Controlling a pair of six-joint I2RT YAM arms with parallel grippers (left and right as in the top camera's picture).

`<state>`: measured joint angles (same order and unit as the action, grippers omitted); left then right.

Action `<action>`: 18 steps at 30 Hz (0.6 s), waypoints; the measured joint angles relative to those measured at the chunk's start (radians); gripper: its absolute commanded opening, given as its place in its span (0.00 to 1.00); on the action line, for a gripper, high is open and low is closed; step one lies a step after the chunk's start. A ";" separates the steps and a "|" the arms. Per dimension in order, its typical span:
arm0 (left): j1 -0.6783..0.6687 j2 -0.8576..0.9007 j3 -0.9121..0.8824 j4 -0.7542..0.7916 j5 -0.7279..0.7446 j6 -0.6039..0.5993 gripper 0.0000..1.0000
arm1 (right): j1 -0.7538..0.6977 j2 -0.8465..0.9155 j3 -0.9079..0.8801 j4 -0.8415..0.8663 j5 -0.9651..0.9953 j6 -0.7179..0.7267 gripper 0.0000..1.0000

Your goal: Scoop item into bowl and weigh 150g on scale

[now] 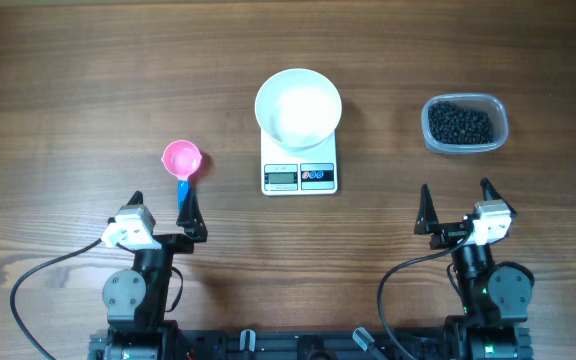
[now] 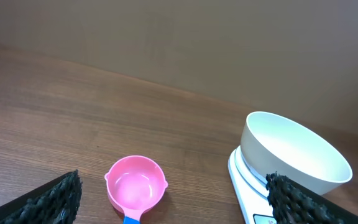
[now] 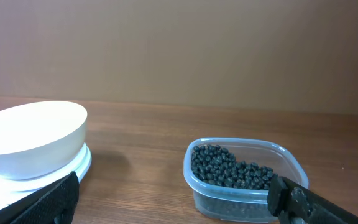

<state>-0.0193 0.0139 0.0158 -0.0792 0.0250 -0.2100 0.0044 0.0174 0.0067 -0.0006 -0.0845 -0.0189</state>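
The white bowl point(image 1: 298, 107) point(image 2: 294, 152) point(image 3: 30, 137) sits empty on the white scale point(image 1: 300, 176) point(image 2: 244, 186) at the table's middle. The item, small black beads point(image 1: 459, 124) point(image 3: 229, 168), fills a clear plastic tub point(image 1: 465, 124) point(image 3: 244, 196) at the right. A pink scoop point(image 1: 181, 160) point(image 2: 135, 185) with a blue handle lies left of the scale. My left gripper point(image 1: 163, 207) point(image 2: 173, 202) stands open just in front of the scoop's handle, holding nothing. My right gripper point(image 1: 457, 200) point(image 3: 174, 196) is open at mid-table, just short of the tub, and empty.
Both arm bases point(image 1: 138, 290) point(image 1: 488, 285) sit at the front edge with cables trailing. Bare wooden tabletop point(image 1: 68, 90) surrounds the objects.
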 measured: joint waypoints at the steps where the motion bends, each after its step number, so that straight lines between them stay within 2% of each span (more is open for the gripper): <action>1: 0.000 0.000 0.000 0.000 0.000 0.000 1.00 | 0.000 0.000 0.000 0.000 0.000 0.000 1.00; 18: 0.000 0.000 0.000 0.000 0.000 0.000 1.00 | 0.000 0.000 0.000 0.000 0.000 0.000 1.00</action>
<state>-0.0193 0.0139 0.0158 -0.0792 0.0250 -0.2100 0.0044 0.0174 0.0067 -0.0006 -0.0845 -0.0189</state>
